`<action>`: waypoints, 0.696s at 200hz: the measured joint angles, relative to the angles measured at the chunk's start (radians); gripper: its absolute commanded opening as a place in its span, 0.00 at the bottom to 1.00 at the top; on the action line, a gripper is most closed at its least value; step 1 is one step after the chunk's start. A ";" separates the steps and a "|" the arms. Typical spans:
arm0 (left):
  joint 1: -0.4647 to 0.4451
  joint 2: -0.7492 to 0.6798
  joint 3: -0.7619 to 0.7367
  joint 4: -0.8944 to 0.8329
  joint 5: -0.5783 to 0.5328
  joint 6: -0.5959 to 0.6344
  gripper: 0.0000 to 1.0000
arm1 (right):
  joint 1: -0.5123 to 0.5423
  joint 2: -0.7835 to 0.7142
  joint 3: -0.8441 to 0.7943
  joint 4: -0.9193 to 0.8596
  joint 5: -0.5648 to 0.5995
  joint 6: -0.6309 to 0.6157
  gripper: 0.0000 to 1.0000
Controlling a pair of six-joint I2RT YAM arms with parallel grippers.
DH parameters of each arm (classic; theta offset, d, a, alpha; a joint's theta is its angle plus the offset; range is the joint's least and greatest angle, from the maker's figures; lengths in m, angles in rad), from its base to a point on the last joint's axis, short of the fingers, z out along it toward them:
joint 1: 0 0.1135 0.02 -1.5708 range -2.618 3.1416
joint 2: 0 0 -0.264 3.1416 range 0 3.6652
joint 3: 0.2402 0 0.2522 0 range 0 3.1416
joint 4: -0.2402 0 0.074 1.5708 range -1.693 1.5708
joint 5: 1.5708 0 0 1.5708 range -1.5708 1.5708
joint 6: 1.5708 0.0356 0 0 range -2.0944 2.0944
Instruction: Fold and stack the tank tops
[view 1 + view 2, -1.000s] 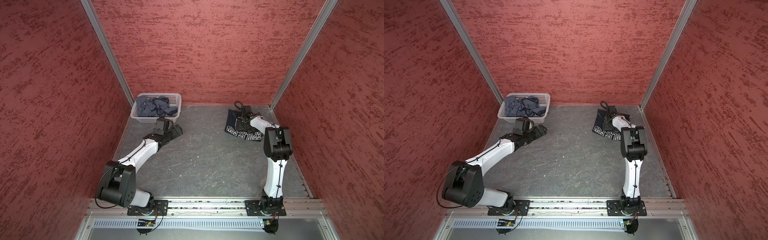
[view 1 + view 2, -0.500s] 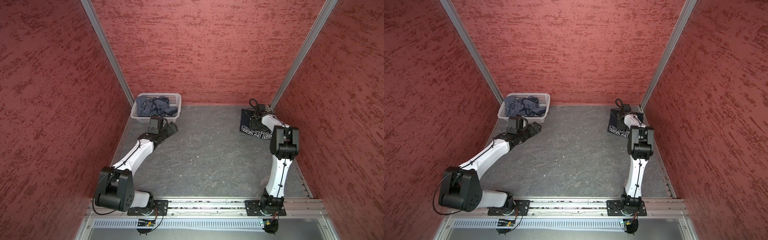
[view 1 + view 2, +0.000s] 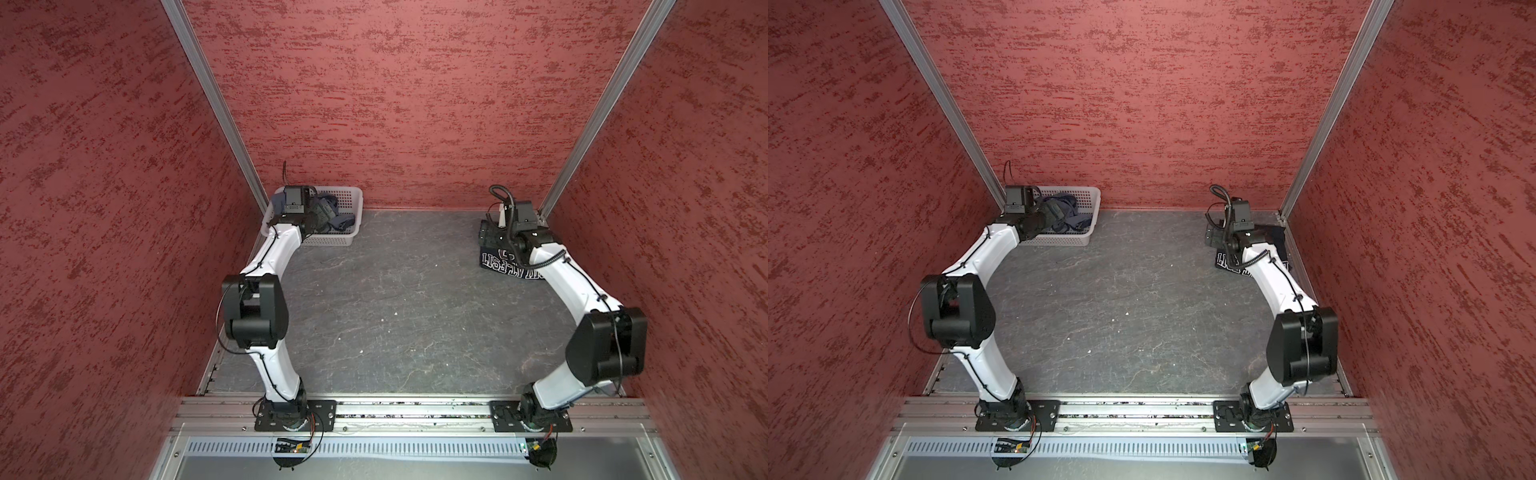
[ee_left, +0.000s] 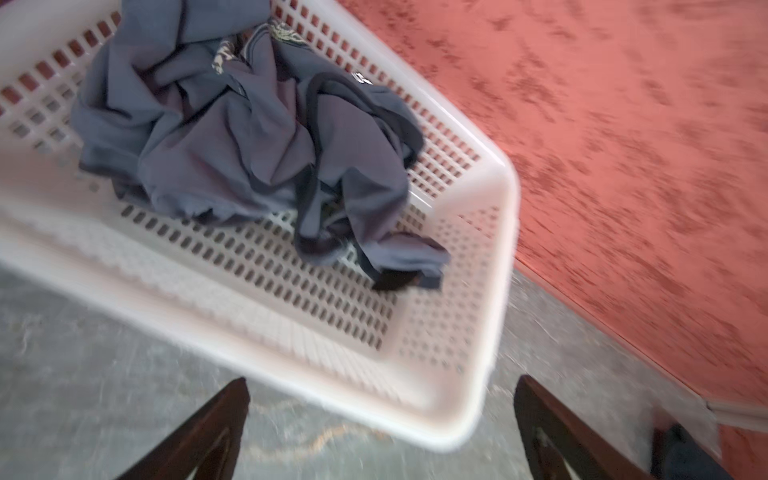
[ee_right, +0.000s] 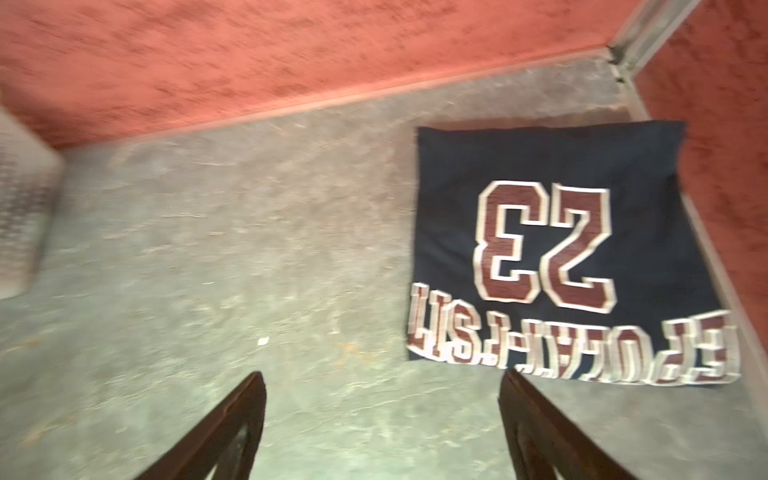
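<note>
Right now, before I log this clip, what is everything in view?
navy tank top: one, dark navy with maroon "23" print, folded flat, far right table corner
grey-blue tank top: one, slate grey-blue with dark trim, crumpled in the basket
basket: one, white perforated plastic, far left table corner
table: one, mottled grey, between the walls
walls: three, textured red, around the table
left gripper: one, dark, open and empty, over the basket's near rim
right gripper: one, dark, open and empty, above bare table beside the navy tank top
</note>
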 measured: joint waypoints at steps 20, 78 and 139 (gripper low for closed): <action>0.017 0.169 0.180 -0.040 -0.008 0.012 1.00 | 0.036 -0.070 -0.113 0.035 -0.055 0.033 0.92; 0.065 0.488 0.565 -0.149 -0.008 -0.012 1.00 | 0.137 -0.204 -0.352 0.143 -0.172 0.120 0.99; 0.077 0.691 0.816 -0.230 0.009 -0.080 0.70 | 0.161 -0.220 -0.415 0.182 -0.188 0.158 0.98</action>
